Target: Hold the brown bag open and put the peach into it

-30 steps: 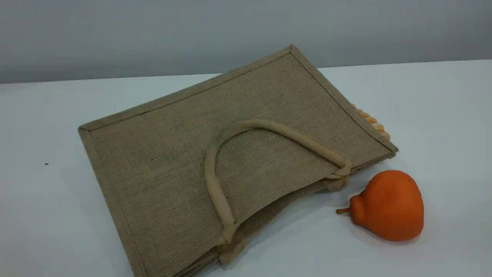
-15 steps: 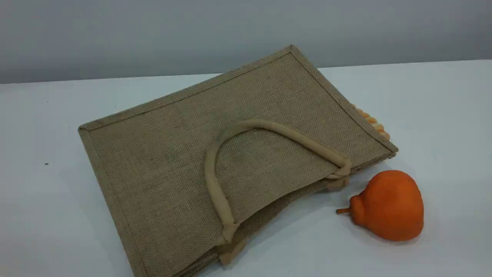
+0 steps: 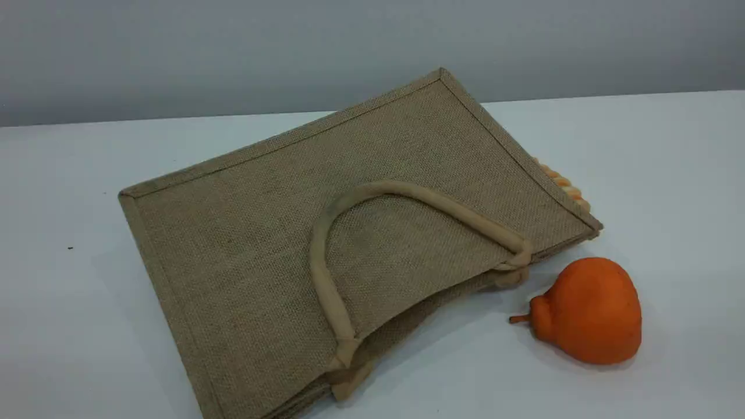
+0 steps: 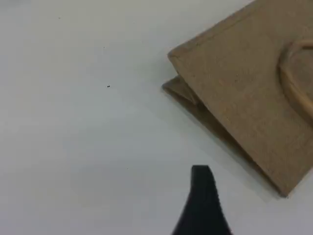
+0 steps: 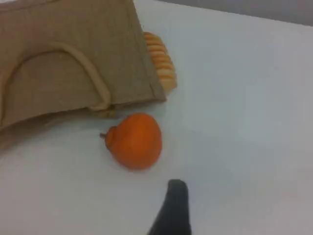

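The brown bag (image 3: 244, 250) lies flat on the white table, its mouth toward the front right and one beige handle (image 3: 407, 192) arched over its upper face. The peach shows in the scene and right wrist views. In the left wrist view a dark fingertip (image 4: 201, 176) hovers over bare table, off the bag's (image 4: 244, 83) left corner. The right wrist view has a dark fingertip (image 5: 176, 193) above the table, in front of the bag (image 5: 58, 63). Neither gripper holds anything, and both stand open. Neither arm shows in the scene view.
The peach, an orange pear-shaped fruit (image 3: 588, 311) with a stem, lies just right of the bag's mouth, also seen as the fruit (image 5: 137, 141) ahead of the right fingertip. A ridged yellow-orange object (image 3: 564, 183) peeks out behind the bag's right edge.
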Robot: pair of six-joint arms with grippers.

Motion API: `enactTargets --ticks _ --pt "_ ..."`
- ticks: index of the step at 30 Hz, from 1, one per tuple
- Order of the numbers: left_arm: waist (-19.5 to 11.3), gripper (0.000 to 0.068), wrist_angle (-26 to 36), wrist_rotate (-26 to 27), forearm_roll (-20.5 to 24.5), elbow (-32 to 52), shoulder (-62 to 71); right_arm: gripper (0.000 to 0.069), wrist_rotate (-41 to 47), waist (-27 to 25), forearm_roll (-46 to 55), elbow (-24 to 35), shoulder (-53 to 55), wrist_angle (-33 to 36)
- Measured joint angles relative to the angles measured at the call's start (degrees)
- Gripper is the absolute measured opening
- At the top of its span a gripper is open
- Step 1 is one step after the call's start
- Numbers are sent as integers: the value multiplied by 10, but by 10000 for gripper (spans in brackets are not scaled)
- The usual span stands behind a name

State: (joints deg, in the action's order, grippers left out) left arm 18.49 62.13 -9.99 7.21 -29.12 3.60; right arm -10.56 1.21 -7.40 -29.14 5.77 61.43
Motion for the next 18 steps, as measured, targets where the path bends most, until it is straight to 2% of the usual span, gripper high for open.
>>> enactTargets --ticks 12,18 --pt "-3 485 0 0 1 0 0 593 0 0 -1 0 0 0" --pt "-66 485 0 0 2 0 0 593 0 0 -1 0 -18 0"
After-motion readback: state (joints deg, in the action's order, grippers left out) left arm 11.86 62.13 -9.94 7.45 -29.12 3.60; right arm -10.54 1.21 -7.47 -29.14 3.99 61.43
